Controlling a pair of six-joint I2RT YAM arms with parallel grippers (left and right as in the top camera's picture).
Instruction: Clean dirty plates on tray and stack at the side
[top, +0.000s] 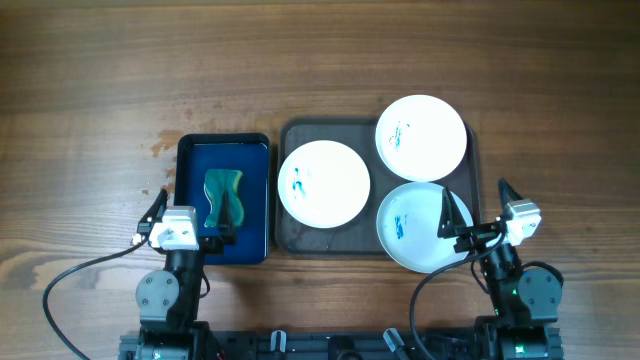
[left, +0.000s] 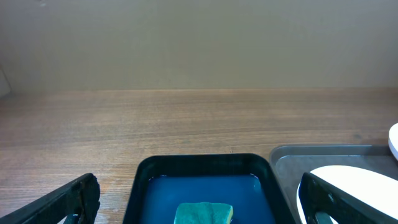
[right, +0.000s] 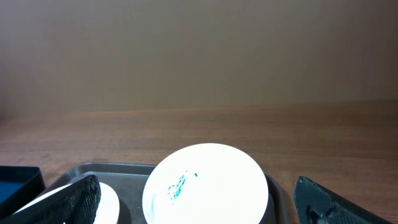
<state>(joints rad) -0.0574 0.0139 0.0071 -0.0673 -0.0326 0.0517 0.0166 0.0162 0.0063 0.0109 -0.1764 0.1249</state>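
Right, we're over the wooden table (top: 100, 70), and the big brown-grey tray (top: 330, 243) sits dead centre with all three plates on it. The left plate (top: 324, 183) lies flat in the tray's left half, with a teal smear towards its left side. The far plate (top: 421, 137) is up at the far right corner, its edge riding out over the far rim. The near plate (top: 410, 228) sits just in front of it, their edges meeting, and it pokes out past the tray's near rim. Both carry smears left of centre. Just beside the tray on the left is a small dark blue tray (top: 222, 141) with a green sponge (top: 224, 195) lying in it. The left gripper (top: 197, 203) is high over that blue tray's near half, spread wide and holding nothing. One finger is out past the blue tray's left rim and the other is above the sponge; it isn't touching the sponge. From the left wrist, the sponge shows midway between the dark fingers (left: 71, 200). Over on the other side, the right gripper (top: 476, 205) is also wide apart and empty. One finger is above the near plate's right edge and the other is beyond the tray's right rim. From the right wrist, the far plate sits squarely ahead between its fingers (right: 71, 200).
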